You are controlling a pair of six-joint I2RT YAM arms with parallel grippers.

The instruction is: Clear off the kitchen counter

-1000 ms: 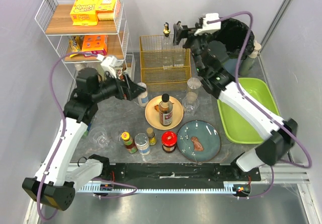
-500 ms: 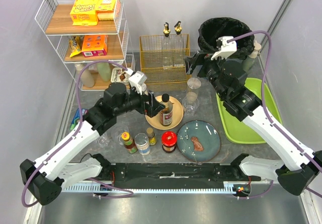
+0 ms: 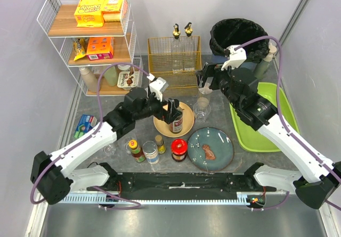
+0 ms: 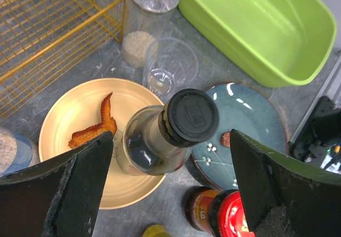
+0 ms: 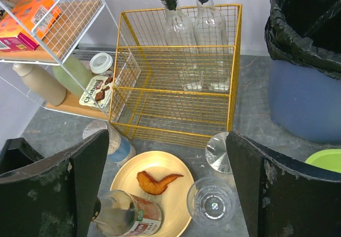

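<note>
Your bench is far from cleared, as I read it: it spans the whole width under both arms, and nearly everything sits on it. The green tray on its right side holds nothing. The blue plate near the front carries a food scrap. The yellow plate in the middle carries a wing and the dark bottle. Behind these stand a lidded jar and a glass. Along the front stand a red-lidded jar, a tin and the spice bottles.

Your left pincer is spread wide, with a finger on each side of the bottle's cap. It is clear of the cap and grips nothing. Your right pincer is also wide and empty, hanging over the back of the bench in front of the gold basket.

The step in hand looks like taking the bottle. The plates, jars, glass, tin and food all remain to be moved.
</note>
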